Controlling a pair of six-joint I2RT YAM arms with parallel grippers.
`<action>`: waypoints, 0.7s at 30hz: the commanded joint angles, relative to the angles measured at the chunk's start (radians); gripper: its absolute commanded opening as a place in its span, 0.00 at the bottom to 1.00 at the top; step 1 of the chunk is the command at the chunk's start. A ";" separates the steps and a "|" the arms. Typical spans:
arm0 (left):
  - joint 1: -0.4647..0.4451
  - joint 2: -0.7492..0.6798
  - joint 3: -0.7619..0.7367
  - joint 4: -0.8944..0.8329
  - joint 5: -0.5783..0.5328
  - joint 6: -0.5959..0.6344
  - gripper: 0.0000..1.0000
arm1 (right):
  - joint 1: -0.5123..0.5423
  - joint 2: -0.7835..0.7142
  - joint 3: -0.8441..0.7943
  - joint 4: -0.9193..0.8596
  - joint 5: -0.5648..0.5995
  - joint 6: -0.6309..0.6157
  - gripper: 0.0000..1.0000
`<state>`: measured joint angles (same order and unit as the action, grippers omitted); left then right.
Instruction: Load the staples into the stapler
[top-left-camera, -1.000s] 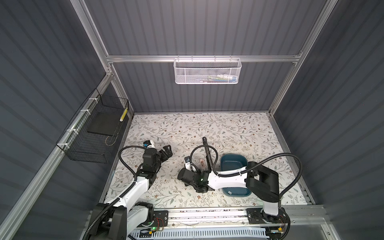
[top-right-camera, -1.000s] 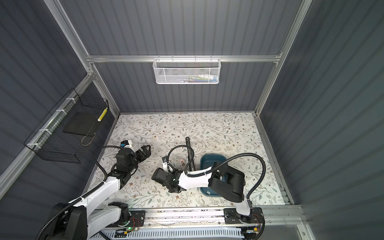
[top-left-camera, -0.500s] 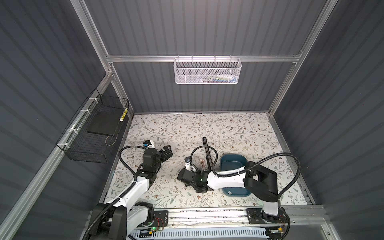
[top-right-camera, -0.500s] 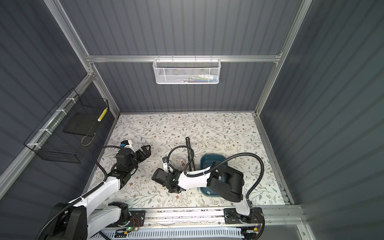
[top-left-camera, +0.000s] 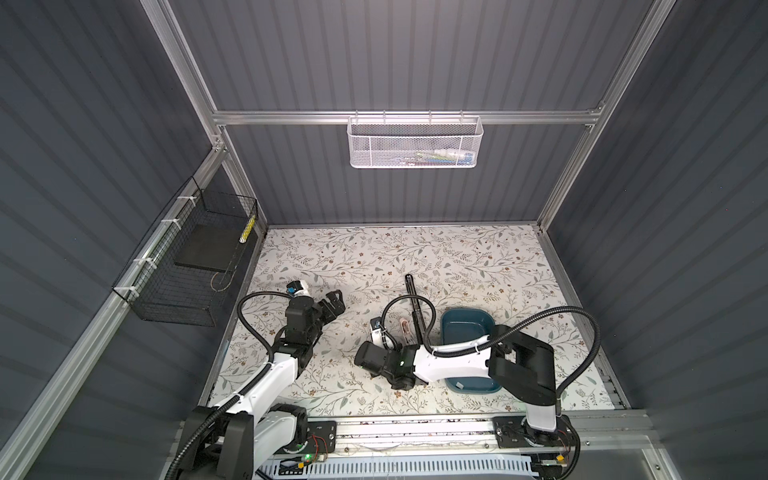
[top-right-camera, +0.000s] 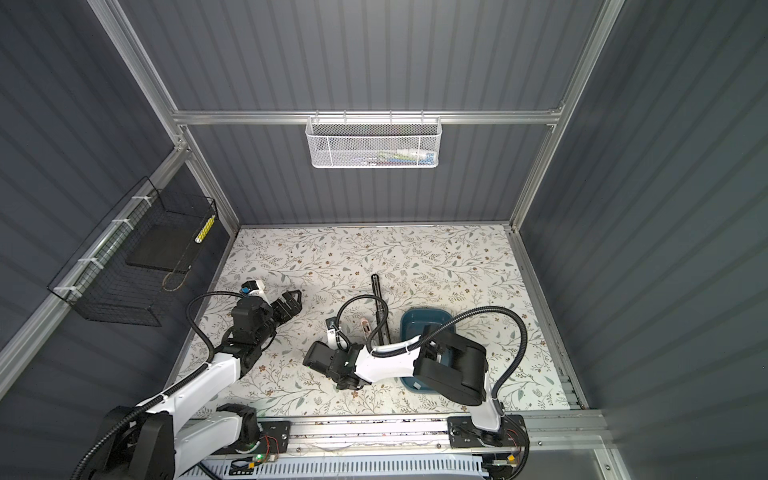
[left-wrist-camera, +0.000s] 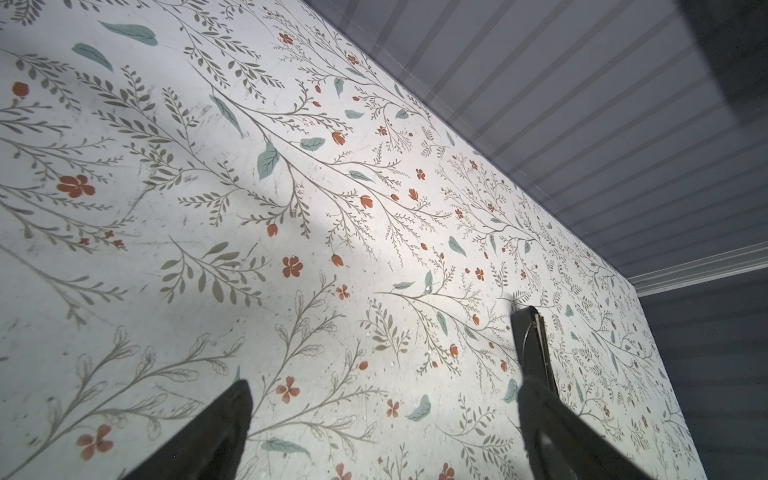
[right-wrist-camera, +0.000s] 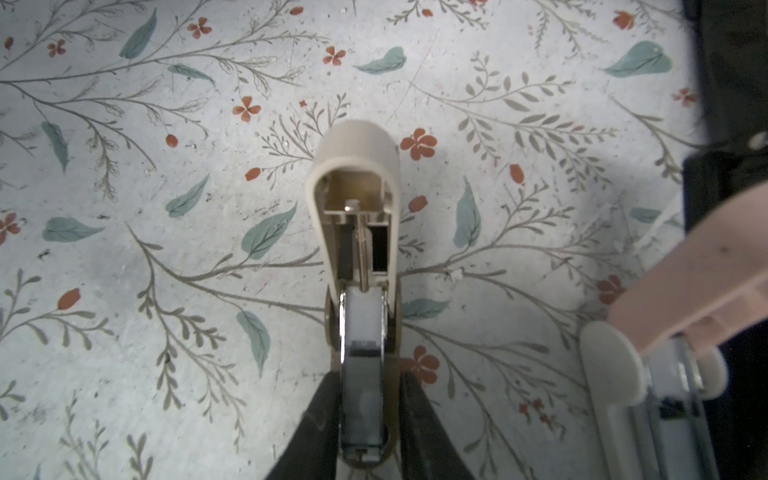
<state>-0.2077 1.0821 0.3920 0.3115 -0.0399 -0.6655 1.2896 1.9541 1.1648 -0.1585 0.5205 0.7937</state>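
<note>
- Right gripper (right-wrist-camera: 365, 376) points down at the surface (right-wrist-camera: 124, 291), jaws narrowly parted astride the magazine (right-wrist-camera: 360, 316) of the open beige stapler (right-wrist-camera: 355, 149) (pressing it or not, I cannot tell)
- The staples (right-wrist-camera: 360, 390), a grey strip, lie in that magazine, between the fingers (right-wrist-camera: 320, 419)
- Left gripper (top-left-camera: 334, 303) is spread wide, holding nothing, over the surface well apart to the left

A white surface (top-left-camera: 457, 257) printed with grey twigs, teal leaves and red flowers carries a teal rectangular plastic tub (top-left-camera: 465, 332). Just beside the tub is a long black stapler (top-left-camera: 410, 286) opened out flat. A small pink plastic stapler (top-left-camera: 404, 327) lies beside the black one, and the right wrist view shows a cream plastic stapler (right-wrist-camera: 357, 199) lying open near the pink one.
</note>
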 joint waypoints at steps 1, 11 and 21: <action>0.002 0.000 -0.005 0.014 0.011 0.008 1.00 | 0.005 -0.051 -0.021 -0.036 0.015 0.015 0.29; 0.002 0.001 -0.003 0.017 0.020 0.013 1.00 | 0.005 -0.126 -0.066 -0.005 0.034 -0.010 0.34; 0.001 0.013 0.006 0.050 0.099 0.024 1.00 | 0.042 -0.148 -0.227 0.271 -0.046 -0.191 0.68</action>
<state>-0.2077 1.0828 0.3920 0.3393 0.0212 -0.6617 1.3251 1.8259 0.9543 0.0132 0.4919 0.6754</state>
